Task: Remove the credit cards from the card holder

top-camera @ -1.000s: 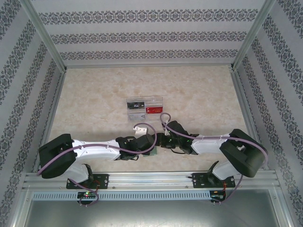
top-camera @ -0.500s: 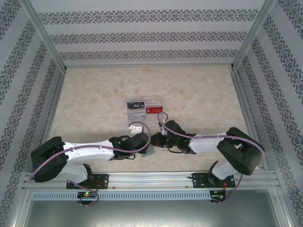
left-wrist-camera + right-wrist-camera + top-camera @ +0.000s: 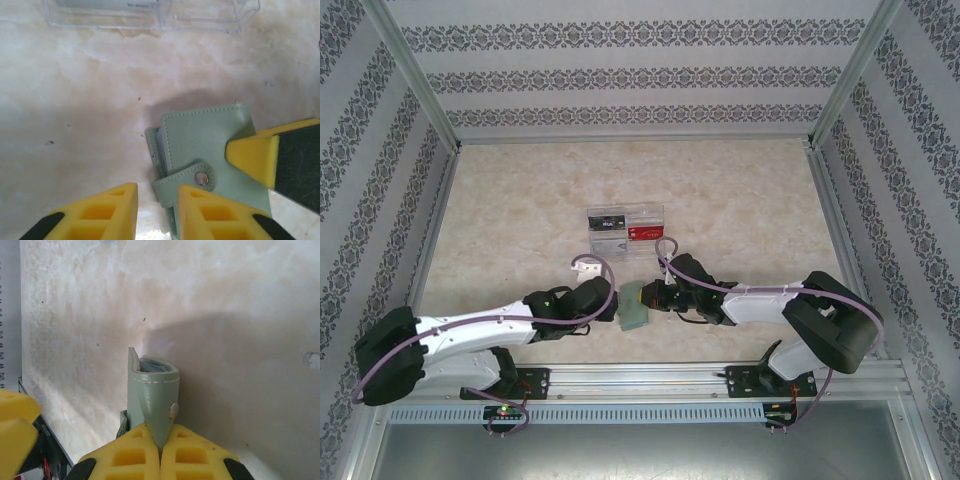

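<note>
You see the pale, stone-look table [image 3: 520, 230] inside patterned walls. Both arms lie low over its near middle, the left arm [image 3: 470, 335] reaching in from the left and the right arm [image 3: 770, 300] from the right.

Farther away, in the middle of the table, sits a clear plastic tray [image 3: 625, 225]. Its far part is cut off at the top of the left wrist view. A red card [image 3: 645, 232] lies in its right half, and a dark thing [image 3: 607, 220] lies in its left half. That dark thing looks like a printed card.

The grey-green card holder [image 3: 634, 306] is near the tray, between the two grippers. Your right gripper [image 3: 161, 432] is pinched tight on the holder's right edge. In the right wrist view its yellow fingers hide the part of the holder they squeeze.

Your left gripper [image 3: 157, 192] is just left of the holder with a gap between its fingers. Bare table and a bit of the holder show in that gap, but it grips nothing. One fingertip covers a bit of the holder's near edge, and you cannot tell if it touches.

The strap goes around the holder's left edge, and its little round snap [image 3: 201, 178] lies on top. Pale blue-grey layers peek out at that edge. You cannot tell if those are cards.
</note>
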